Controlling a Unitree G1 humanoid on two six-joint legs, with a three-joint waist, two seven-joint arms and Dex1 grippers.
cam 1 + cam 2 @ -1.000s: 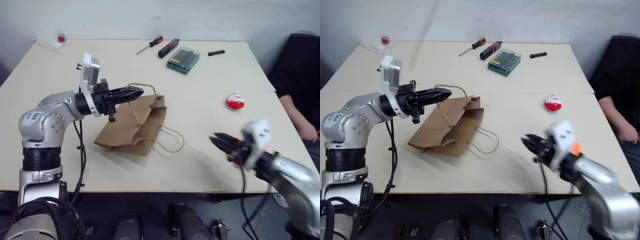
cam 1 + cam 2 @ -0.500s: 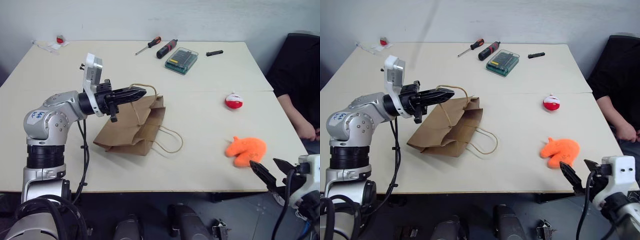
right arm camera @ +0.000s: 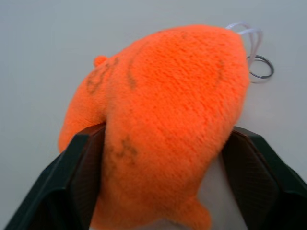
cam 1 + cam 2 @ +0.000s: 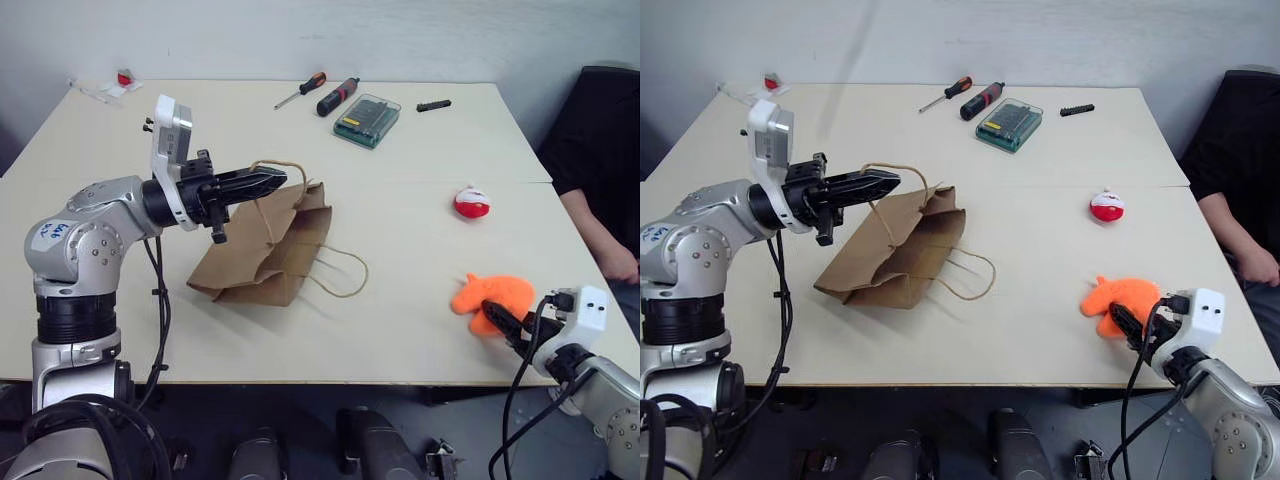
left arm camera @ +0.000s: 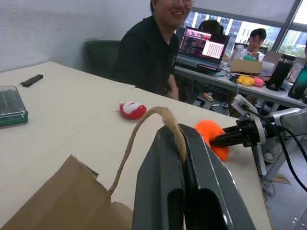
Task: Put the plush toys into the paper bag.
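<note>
Closest to me, at the near right edge of the table [image 4: 400,340], I have the right gripper [image 4: 497,320] low over the orange plush toy [image 4: 495,296]. Its two black fingers [image 3: 81,177] sit one on each side of the toy's body, spread wide and touching the fur; I cannot tell whether they are squeezing it. The toy lies flat on the tabletop, and a small wire ring [image 3: 261,67] on a clear loop sticks out from its far end.

A little further in and to the left, the brown paper bag [image 4: 265,250] lies slumped on its side. One cord handle [image 4: 340,272] rests loose on the table toward the right. The other handle [image 5: 144,136] is raised, pinched in my left gripper [image 4: 262,182], whose fingers are closed tight on the cord so that the bag's mouth edge is lifted off the surface.

Beyond the orange toy, well apart from the bag, the small red-and-white plush toy [image 4: 471,203] sits on the table.

At the far side I see a green transparent box [image 4: 366,120], two screwdrivers [image 4: 320,93] just beside it, and a small black piece [image 4: 433,105] to the right. A person in a black top [image 4: 600,190] sits at the right edge of the table.
</note>
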